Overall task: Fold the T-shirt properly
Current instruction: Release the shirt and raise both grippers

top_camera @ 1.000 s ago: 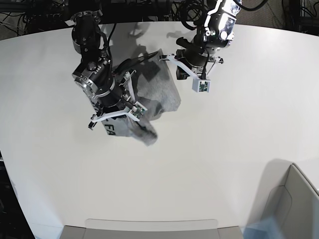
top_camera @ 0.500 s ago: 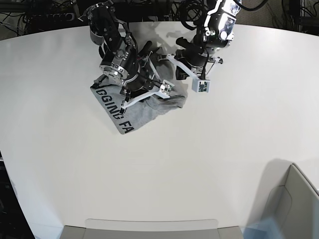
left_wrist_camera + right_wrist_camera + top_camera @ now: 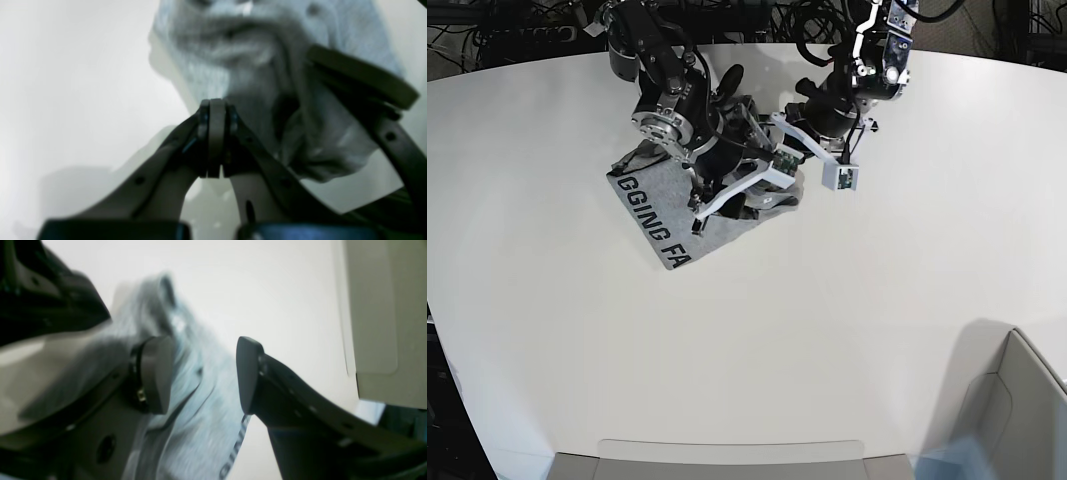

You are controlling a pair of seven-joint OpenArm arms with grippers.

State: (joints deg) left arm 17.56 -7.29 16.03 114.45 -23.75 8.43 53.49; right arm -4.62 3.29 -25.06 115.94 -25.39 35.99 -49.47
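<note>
Right gripper [image 3: 203, 373] gapes wide over the heather-grey cotton T-shirt [image 3: 662, 215], gripping nothing. Left gripper [image 3: 217, 138] pressed closed, apparently empty; view blurred. Risk: both arms crowd 1 bunched edge, so closing now could drag the fold askew.

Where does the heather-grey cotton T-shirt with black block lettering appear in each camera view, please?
Base: heather-grey cotton T-shirt upper left of centre, under both arms.
Left wrist: top centre to right, behind the shut left hand.
Right wrist: centre-left to bottom, between the open right hand's fingers.
Shared landmark: white table.

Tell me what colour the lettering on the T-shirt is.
Black block lettering on the heather-grey T-shirt, clearest in the base view.
</note>
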